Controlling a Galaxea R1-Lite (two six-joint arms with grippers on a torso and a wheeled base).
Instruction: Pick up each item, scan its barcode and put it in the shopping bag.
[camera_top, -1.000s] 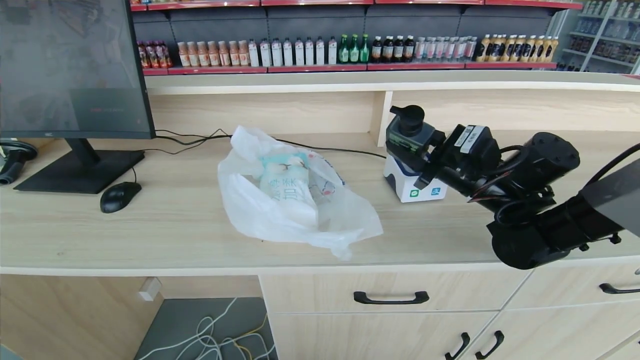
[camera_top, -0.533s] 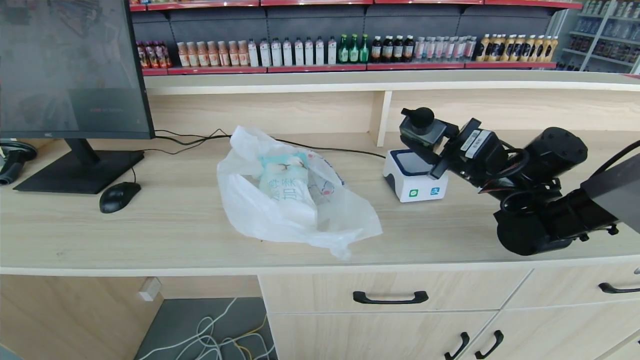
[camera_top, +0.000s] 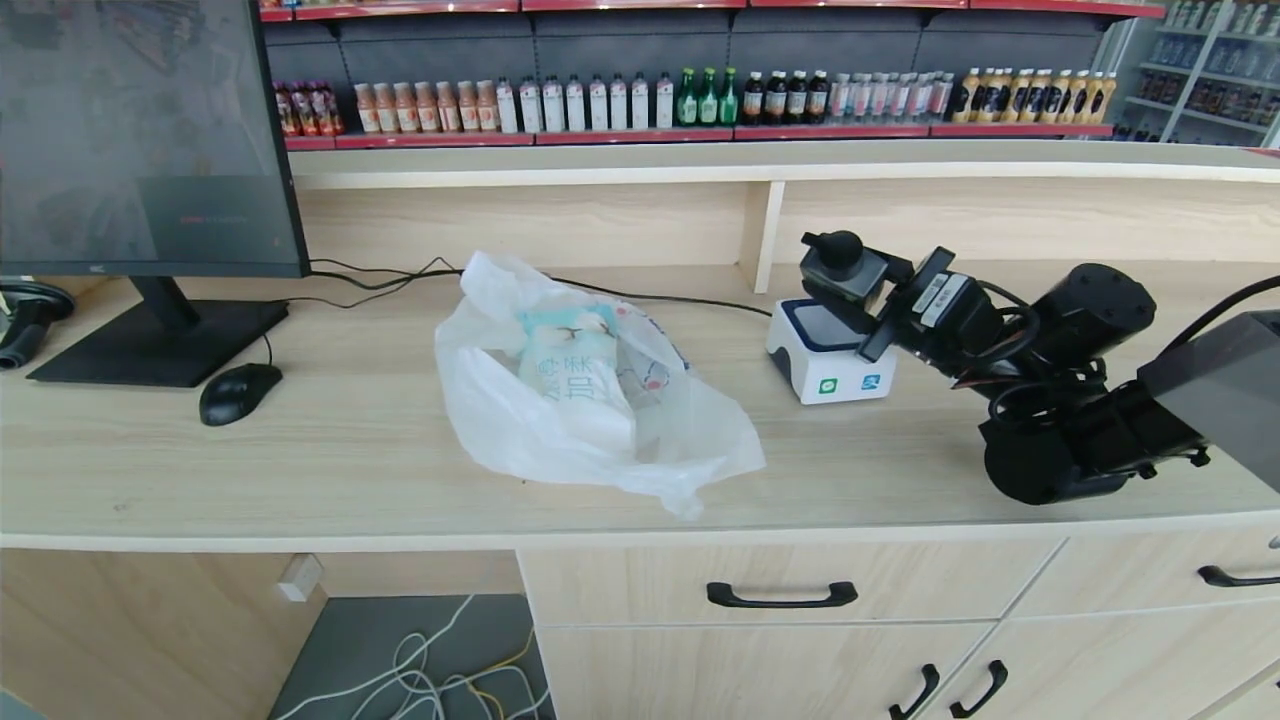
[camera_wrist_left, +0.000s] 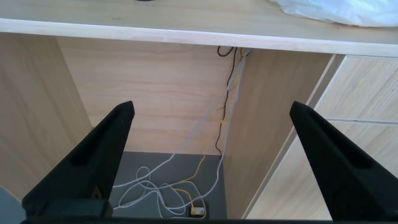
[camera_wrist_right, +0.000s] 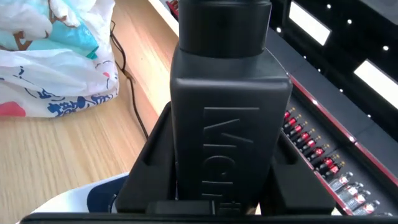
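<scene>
Down below the light wooden tabletop (camera_top: 350, 460), lower than the white box scanner (camera_top: 830, 365) and well to its left, the left gripper (camera_wrist_left: 211, 109) hangs with its fingers spread wide apart and nothing between them. Up on the tabletop, the crumpled white plastic shopping bag (camera_top: 590, 420) lies to the scanner's left, with a pale blue-and-white soft pack (camera_top: 570, 365) already inside. And here's the action: the right gripper (camera_wrist_right: 221, 168) is clamped on the dark grey squarish bottle with a round black cap (camera_top: 840, 270). A second ago that bottle covered the scanner's top; now it has slid back and to the right, hanging just over the scanner's rear edge with the dark window uncovered. I'd judge this as the scan pass, bagging next. The barcode itself is hidden, so whether it faces the window is anyone's guess. Anything else in the bag is hard to make out. Far left of the scanner sits a black computer mouse (camera_top: 238, 392).
</scene>
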